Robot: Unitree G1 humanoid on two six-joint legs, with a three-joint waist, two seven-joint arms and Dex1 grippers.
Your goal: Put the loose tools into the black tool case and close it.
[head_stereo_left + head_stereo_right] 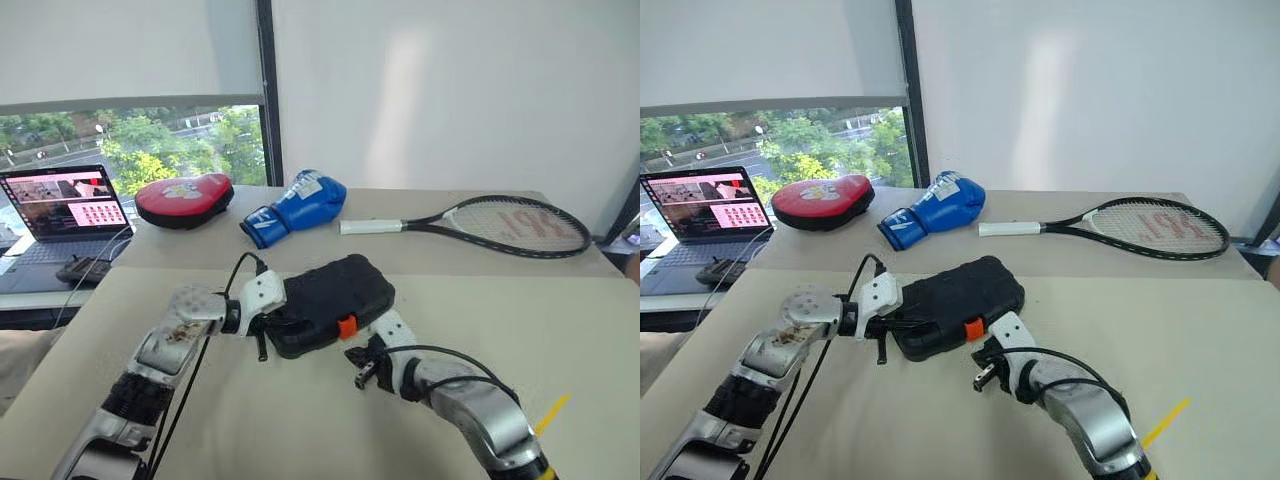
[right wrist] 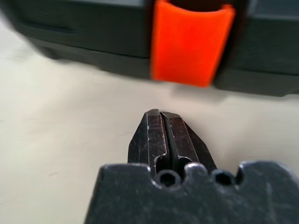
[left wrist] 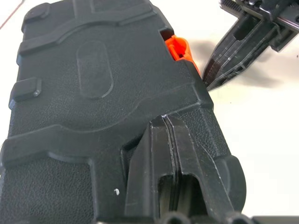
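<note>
Writing: the tennis racket carries red lettering on its strings, large, but what it says cannot be read for certain; the blue boxing glove has a white cuff label with print that cannot be made out; the laptop screen shows a pink-toned window, text unreadable.
Black tool case: lies closed on the beige counter, lid down, its small orange latch on the front edge facing the robot.
Left end effector: fingers pressed together, tips resting on the lid of the case near its front corner; nothing is pinched.
Left arm pose: reaches forward from the left, wrist bent inward toward the case, end effector sloping slightly down.
Right end effector: fingers pressed together, empty, tips just above the counter and pointing straight at the orange latch, near it but apart.
Right arm pose: comes in from the lower right, forearm angled toward the centre, wrist tilted down toward the front of the case.
Other things: a red focus pad sits beside the glove at the far side; a yellow tape strip marks the counter near the right arm.
</note>
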